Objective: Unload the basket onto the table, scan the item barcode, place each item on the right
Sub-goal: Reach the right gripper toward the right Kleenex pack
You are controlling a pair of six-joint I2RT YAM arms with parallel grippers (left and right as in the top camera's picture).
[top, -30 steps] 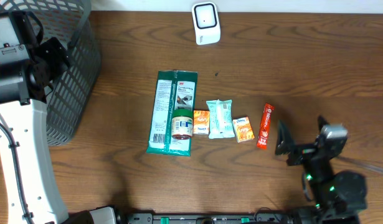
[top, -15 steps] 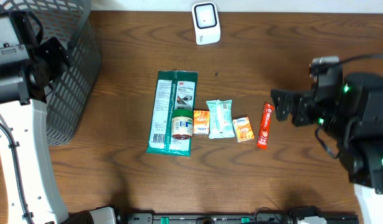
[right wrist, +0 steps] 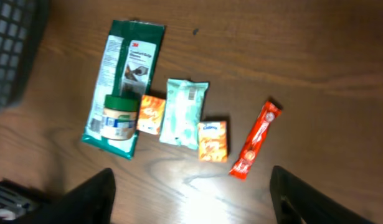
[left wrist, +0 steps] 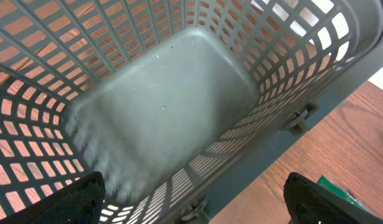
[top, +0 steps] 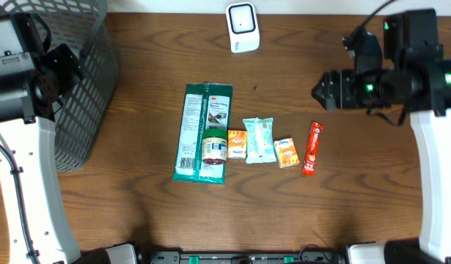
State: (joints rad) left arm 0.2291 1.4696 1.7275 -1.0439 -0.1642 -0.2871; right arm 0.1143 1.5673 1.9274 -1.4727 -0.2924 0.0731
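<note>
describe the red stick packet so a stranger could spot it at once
On the wooden table, a row of small packets runs from the long green pack away from the grey basket. The red stick packet ends that row, just past a small orange box. It is the only red item, and far narrower than its neighbours.

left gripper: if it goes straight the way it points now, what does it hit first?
Probably the bare floor of the grey basket: the open left gripper aims down into it. Depth unclear; the near wall could come first.
</note>
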